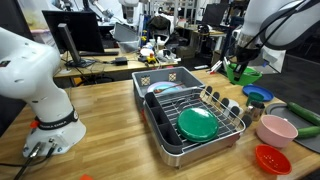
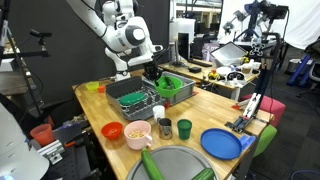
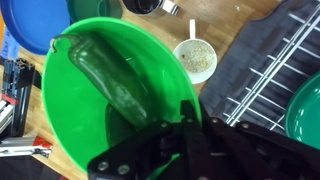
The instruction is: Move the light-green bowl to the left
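Worktop of pale wood [image 1: 110, 120] is seen carrying a dark grey wire dish rack [image 1: 158, 125], in which a darker green flat round dish [image 1: 197, 123] is laid. The small, deep, lime-green plastic bowl [image 1: 243, 72] is found at the far right of the worktop in an exterior view, beyond the rack's far right corner; it is lifted above the worktop. Its rim is clamped by the black claw [image 3: 186, 118], as shown in the wrist view. A dark green elongated object [image 3: 108, 85] is lodged inside this bowl. A pale pink bowl [image 1: 277, 130] is set nearer, right of the rack.
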Available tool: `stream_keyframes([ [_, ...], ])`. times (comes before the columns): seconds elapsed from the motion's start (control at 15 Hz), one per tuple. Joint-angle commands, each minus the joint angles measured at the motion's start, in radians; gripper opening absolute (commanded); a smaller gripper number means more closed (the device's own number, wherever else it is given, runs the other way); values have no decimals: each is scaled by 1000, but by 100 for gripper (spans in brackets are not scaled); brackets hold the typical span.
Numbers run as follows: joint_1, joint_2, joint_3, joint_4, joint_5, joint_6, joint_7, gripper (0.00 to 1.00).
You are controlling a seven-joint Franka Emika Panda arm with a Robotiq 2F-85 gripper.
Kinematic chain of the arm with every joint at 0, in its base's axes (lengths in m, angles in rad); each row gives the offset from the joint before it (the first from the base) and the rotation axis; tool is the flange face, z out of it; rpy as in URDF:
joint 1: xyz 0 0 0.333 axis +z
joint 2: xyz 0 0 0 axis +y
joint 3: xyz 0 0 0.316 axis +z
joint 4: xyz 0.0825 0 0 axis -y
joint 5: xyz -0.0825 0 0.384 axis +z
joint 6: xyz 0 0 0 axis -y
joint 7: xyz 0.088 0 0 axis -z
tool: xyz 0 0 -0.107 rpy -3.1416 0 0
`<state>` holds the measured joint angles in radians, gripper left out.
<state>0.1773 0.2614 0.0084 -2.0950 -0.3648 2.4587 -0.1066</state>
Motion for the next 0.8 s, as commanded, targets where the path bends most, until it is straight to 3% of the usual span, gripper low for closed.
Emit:
stream_keyframes([
  [0.0,-11,-7,18,-4,-27,-3,2,1],
  [0.4,84,-70,62,-69,-262,-38,56,1],
  [0.73,121,-159,171,-178,-289,7,16,1],
])
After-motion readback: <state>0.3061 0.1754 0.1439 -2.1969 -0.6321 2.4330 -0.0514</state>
